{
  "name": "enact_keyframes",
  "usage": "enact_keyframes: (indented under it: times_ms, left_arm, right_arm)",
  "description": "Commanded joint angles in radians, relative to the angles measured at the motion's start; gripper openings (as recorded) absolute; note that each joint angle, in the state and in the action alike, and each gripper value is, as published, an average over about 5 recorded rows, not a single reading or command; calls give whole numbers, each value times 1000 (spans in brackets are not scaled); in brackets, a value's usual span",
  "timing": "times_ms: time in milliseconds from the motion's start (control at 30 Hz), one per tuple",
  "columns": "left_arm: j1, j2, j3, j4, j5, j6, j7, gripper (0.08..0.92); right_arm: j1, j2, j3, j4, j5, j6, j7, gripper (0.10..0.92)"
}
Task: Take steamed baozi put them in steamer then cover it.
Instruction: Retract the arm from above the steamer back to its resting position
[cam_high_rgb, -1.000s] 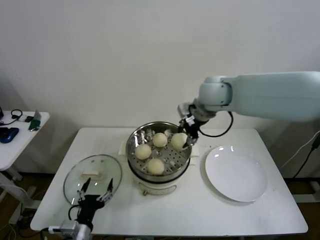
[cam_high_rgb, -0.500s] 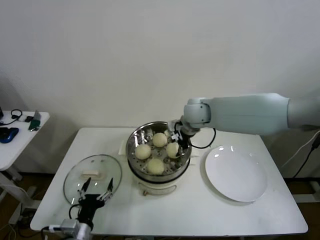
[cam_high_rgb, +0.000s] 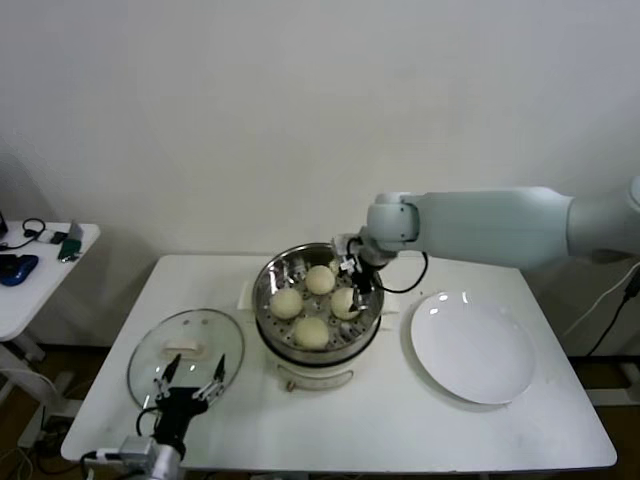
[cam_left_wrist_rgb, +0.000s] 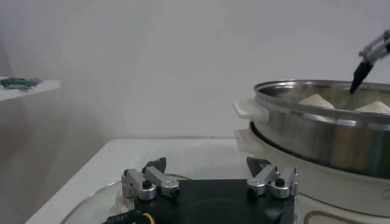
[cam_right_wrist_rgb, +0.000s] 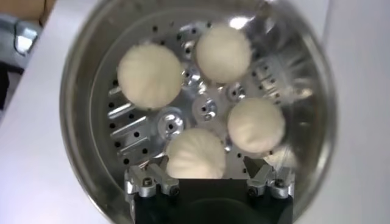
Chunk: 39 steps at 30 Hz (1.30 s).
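Four steamed baozi lay in the steamer because the right gripper had just spread its fingers wide, releasing the last, so only the cover remained, near the wide-open left gripper.

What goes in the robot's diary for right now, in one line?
buns: four in steamer | right gripper: open over buns | left gripper: open by lid | lid: on table

The left gripper hangs low over the white table, its two black-tipped fingers spread apart. Just beside it stands the round shiny stainless-steel steamer on its cream base, off-white bun tops showing above the rim.
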Motion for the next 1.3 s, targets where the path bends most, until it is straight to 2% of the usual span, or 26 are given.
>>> enact_keyframes:
  times_ms: [33, 167, 300, 433, 533, 633, 767, 900, 1067, 1300]
  left_arm:
    - [0, 6, 0, -5, -5, 3, 1, 823]
    - [-5, 10, 2, -5, -6, 1, 5, 823]
    - [-16, 13, 5, 4, -6, -1, 2, 823]
    - [-27, 20, 14, 4, -1, -16, -19, 823]
    - [-37, 27, 17, 7, 1, -27, -26, 823]
    - [-51, 34, 17, 16, 5, -34, -28, 823]
    - [-67, 46, 20, 27, 11, -40, -27, 823]
    - [-79, 53, 22, 33, 29, -50, -26, 823]
    - [-89, 65, 23, 46, 74, -73, -24, 823]
    - [-100, 85, 23, 69, 173, -118, -37, 823]
  right_arm:
    - [171, -208, 64, 41, 184, 36, -77, 823]
    - [59, -392, 206, 131, 253, 19, 169, 823]
    - [-245, -573, 515, 190, 173, 44, 423, 823]
    - [-608, -691, 830, 228, 108, 78, 634, 823]
    - [-905, -750, 1090, 254, 66, 125, 723, 823]
    - [-1298, -771, 1448, 284, 34, 167, 742, 823]
    - [-1777, -718, 1916, 316, -32, 226, 730, 823]
    - [-2116, -570, 2243, 327, -124, 339, 681, 823]
    - [-2343, -354, 2397, 341, -183, 493, 620, 823]
    - [-2471, -109, 2427, 332, -236, 660, 581, 823]
